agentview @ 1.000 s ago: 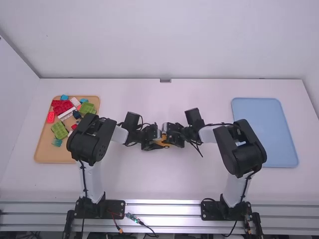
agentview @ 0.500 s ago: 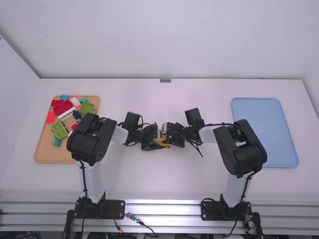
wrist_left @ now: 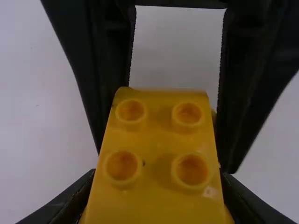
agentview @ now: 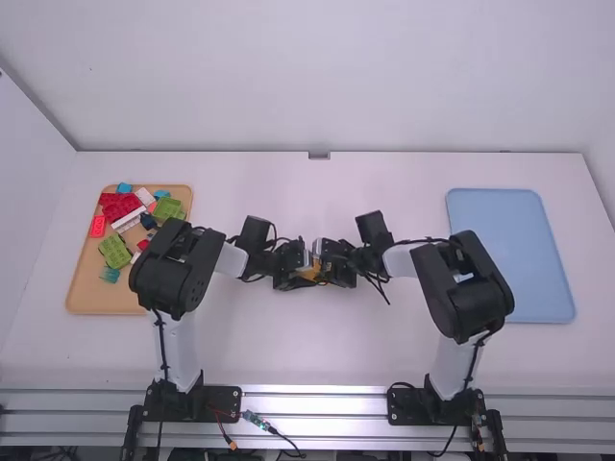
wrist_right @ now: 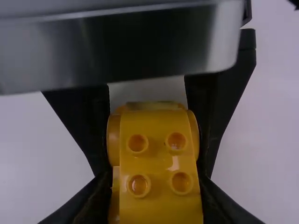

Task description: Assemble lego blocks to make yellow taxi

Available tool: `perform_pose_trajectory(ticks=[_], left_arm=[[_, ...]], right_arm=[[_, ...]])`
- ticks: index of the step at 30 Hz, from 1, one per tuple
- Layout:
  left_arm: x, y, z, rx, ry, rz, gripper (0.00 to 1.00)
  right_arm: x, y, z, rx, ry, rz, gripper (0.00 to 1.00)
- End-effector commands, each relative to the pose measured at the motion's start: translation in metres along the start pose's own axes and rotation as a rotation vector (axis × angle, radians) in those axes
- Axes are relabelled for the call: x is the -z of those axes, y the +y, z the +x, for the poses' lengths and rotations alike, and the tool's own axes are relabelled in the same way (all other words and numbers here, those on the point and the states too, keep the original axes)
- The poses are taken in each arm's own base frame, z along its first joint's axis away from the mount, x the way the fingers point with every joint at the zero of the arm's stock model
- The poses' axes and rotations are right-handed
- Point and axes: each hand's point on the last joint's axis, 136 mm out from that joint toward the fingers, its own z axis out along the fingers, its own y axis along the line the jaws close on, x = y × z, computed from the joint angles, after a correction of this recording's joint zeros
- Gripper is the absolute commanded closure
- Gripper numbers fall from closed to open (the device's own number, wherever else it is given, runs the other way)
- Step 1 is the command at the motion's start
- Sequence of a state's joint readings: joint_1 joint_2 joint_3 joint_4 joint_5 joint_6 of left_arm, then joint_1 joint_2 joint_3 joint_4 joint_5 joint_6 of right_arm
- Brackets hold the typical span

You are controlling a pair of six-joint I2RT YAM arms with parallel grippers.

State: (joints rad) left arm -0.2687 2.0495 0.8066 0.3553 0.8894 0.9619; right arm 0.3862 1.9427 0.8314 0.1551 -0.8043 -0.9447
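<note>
Facing each other near the middle of the high view, the black two-finger left gripper and the black two-finger right gripper meet at one yellow studded plastic piece. The left jaws are parted by about the piece's width and clamp its opposite sides. The right jaws are opening around yellow plastic, with rounded yellow parts beside the studded face. In both wrist views, the studded face lies between the jaws, four round studs visible.

At the left of the frame, a tan rectangular tray lies partly behind the left arm. In its upper part are dark red blocks, a bright red block, a long white block, a dark blue block and a green studded block. Lower down sit another green studded block and a small teal block. A light blue rectangular tray lies at the right of the frame.
</note>
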Motion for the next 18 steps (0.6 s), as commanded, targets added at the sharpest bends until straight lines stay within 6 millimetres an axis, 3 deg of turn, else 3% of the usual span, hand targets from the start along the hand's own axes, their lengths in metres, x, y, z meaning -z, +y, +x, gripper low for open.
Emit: perform_pose_trajectory(ticks=[1,3,5,6,7,8,9,15,18], left_arm=[[-0.005,-0.005,0.033,0.023,0.121,-0.023,0.98],[-0.005,-0.005,0.033,0.024,0.121,-0.023,0.98],[-0.005,-0.005,0.033,0.024,0.121,-0.022,0.98],[-0.005,-0.005,0.033,0.024,0.121,-0.022,0.98],[-0.005,-0.005,0.033,0.024,0.121,-0.022,0.98],[-0.005,-0.005,0.033,0.026,0.122,-0.021,0.98],[-0.005,-0.006,0.033,0.027,0.123,-0.020,0.99],[-0.005,-0.007,0.034,0.033,0.126,-0.014,0.98],[-0.005,-0.007,0.034,0.035,0.126,-0.013,0.98]], right_arm=[[0.003,0.003,-0.002,0.000,0.012,0.007,0.49],[0.004,0.003,-0.005,0.005,0.009,0.009,0.48],[0.007,0.001,-0.009,0.015,0.003,0.018,0.39],[0.009,0.000,-0.012,0.022,-0.001,0.023,0.25],[0.009,0.000,-0.012,0.022,-0.001,0.023,0.25],[0.011,-0.001,-0.015,0.029,-0.005,0.030,0.04],[0.014,-0.003,-0.017,0.033,-0.009,0.039,0.01],[0.034,-0.011,-0.022,0.015,-0.010,0.078,0.01],[0.057,-0.017,-0.021,-0.023,-0.001,0.114,0.01]])
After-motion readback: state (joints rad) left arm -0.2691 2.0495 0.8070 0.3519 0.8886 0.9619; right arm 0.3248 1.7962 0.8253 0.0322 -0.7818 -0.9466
